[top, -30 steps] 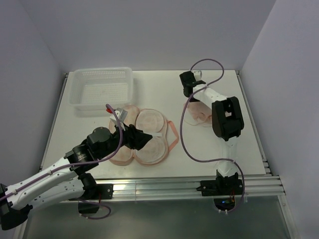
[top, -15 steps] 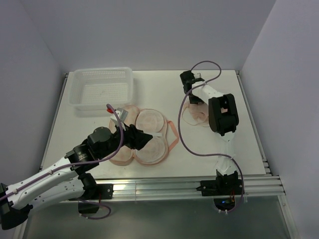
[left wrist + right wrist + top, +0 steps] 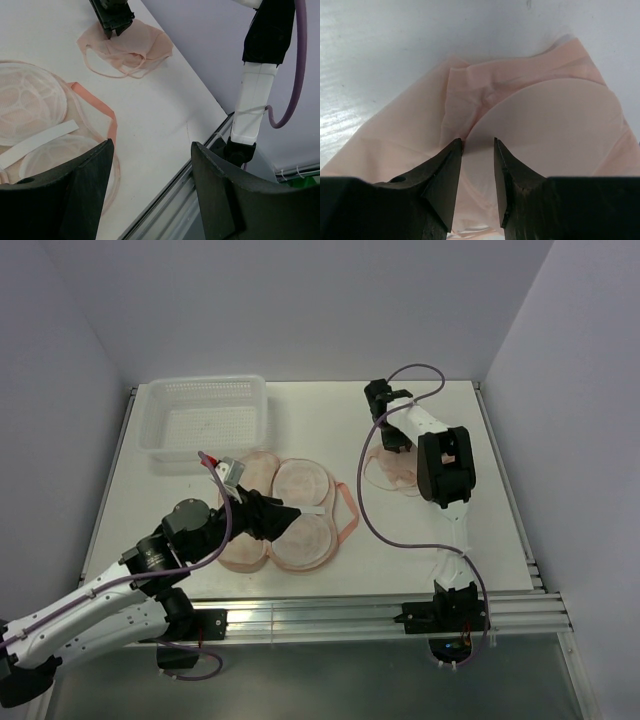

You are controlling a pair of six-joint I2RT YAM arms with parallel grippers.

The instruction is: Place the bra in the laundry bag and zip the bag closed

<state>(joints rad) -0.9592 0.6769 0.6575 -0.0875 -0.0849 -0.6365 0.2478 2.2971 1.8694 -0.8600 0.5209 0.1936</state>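
The right pincer (image 3: pixel 476 145), narrowly parted and not yet clenched, is straddling a fold of the bra (image 3: pixel 545 125) on the tabletop (image 3: pixel 320 430), ready to pinch. The released left pincer (image 3: pixel 151 147) is hovering over the opened laundry bag (image 3: pixel 300 490).

No legible text, labels, brands or numbers on anything visible.

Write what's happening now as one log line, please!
right gripper: tips on bra, jaws slightly apart | left gripper: open, over bag | bag: unzipped, flat | bra: outside bag
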